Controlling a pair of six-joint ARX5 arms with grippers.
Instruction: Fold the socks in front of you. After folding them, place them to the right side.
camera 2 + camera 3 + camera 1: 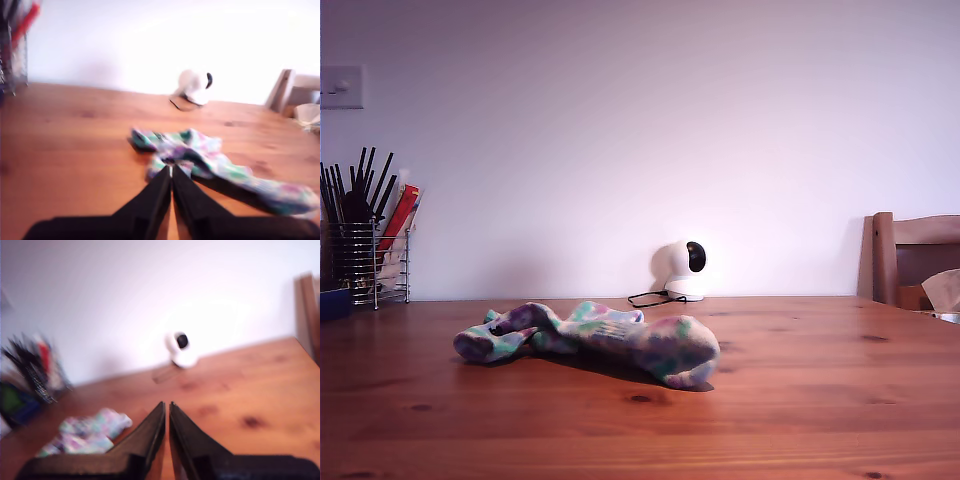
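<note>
- My first gripper (171, 169): jaws pinched together to a hairline gap, nothing between them, tips just short of the socks (210, 157).
- My second gripper (166, 406): jaws likewise nearly closed, empty, above bare table (250, 390), socks off to one side.
- Exterior view: we see no arms. Socks (595, 340) lie in a rumpled heap on the wooden table (800, 400), a bit toward the exterior view's left of centre.
- Behind them, near the wall: small white camera (686, 269) with its cable.
- Far back at the exterior view's left: wire utensil rack (365, 255); at its right: wooden chair (910, 260).
</note>
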